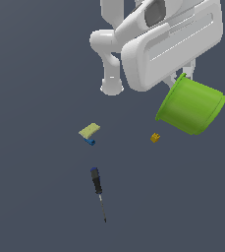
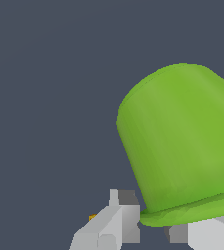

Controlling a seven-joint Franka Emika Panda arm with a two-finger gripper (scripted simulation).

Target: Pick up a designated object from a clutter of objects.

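The lime-green cup hangs tilted from my gripper, lifted clear of the dark floor and sitting toward the exterior view's right, just under my white arm. My fingers are closed on its rim: in the wrist view the cup fills much of the picture's right side, its rim lying between the two grey finger blocks, one on each side, and its closed bottom pointing away from me. In the exterior view the cup's bottom end points down and toward the exterior view's right, while the rim end sits up against my hand. The rest of the clutter lies on the floor, well apart from the cup. The tiny yellow block is the nearest piece, just below the cup's lower edge as the exterior view shows it; a sliver of it also peeks out beside one finger in the wrist view. Further toward the exterior view's left lies the flat yellow-green block, with its blue piece touching its near corner. Nearer the exterior view's bottom edge is the screwdriver, lying flat, its black-and-blue handle toward the flat block and its thin shaft pointing away from it. Of these floor pieces, only the blue piece and the flat block touch each other.
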